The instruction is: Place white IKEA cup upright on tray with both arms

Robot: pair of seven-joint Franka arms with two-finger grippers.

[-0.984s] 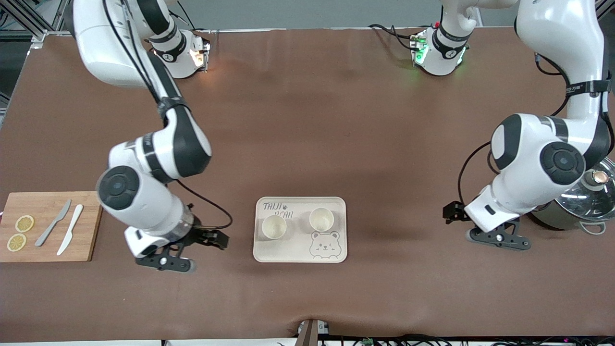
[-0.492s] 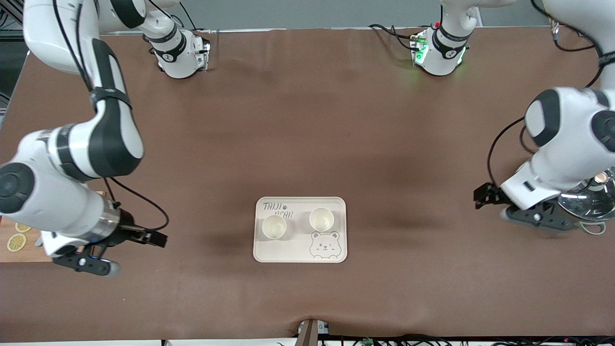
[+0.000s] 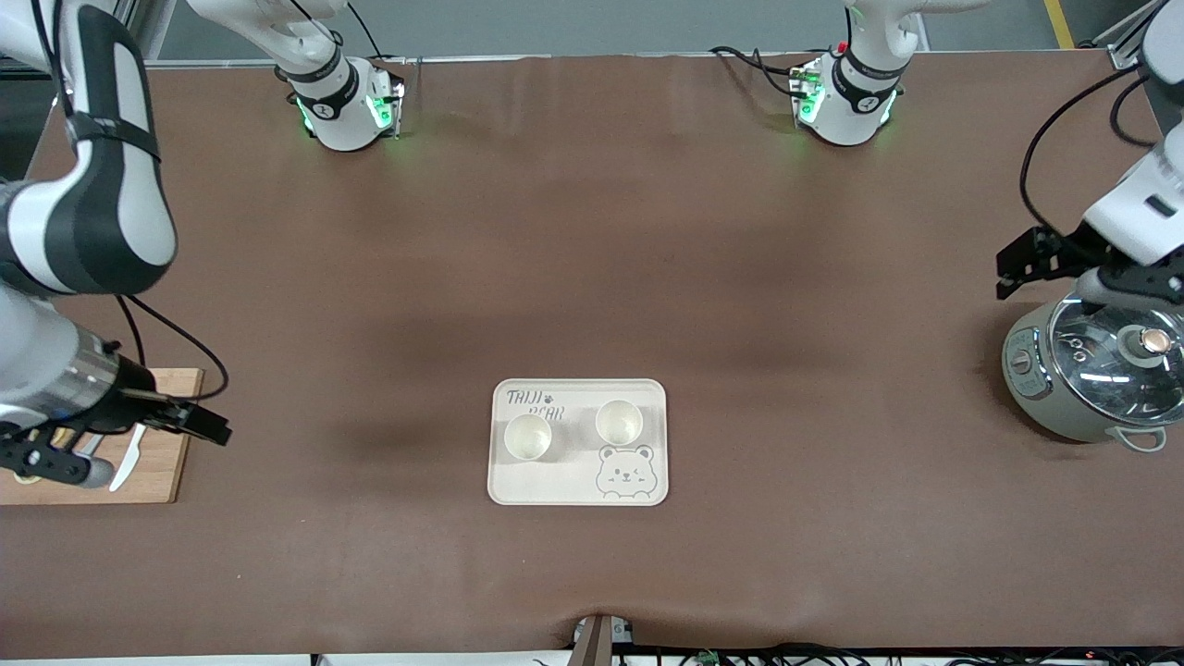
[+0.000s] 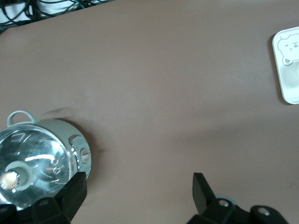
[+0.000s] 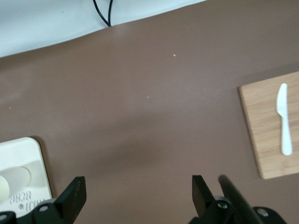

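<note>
The cream tray [image 3: 578, 486] with the bear face lies on the brown table near the front middle. Two white cups stand upright on it, one [image 3: 528, 437] toward the right arm's end and one [image 3: 619, 422] toward the left arm's end. My right gripper [image 3: 51, 462] is open and empty over the cutting board, well away from the tray. My left gripper [image 3: 1128, 285] is open and empty over the pot. The right wrist view shows the open right gripper [image 5: 138, 191], a tray corner [image 5: 28, 154] and one cup [image 5: 13, 181]. The left wrist view shows the open left gripper [image 4: 138, 191] and the tray's edge [image 4: 282, 70].
A wooden cutting board [image 3: 162, 462] with a white knife [image 3: 123, 474] lies at the right arm's end; both show in the right wrist view [image 5: 268, 135] [image 5: 283, 119]. A grey pot with a glass lid [image 3: 1101, 379] stands at the left arm's end [image 4: 37, 163].
Both arms swung away from the tray toward their own table ends. The right gripper moved over the cutting board, the left gripper over the pot. Cups and tray stayed put.
</note>
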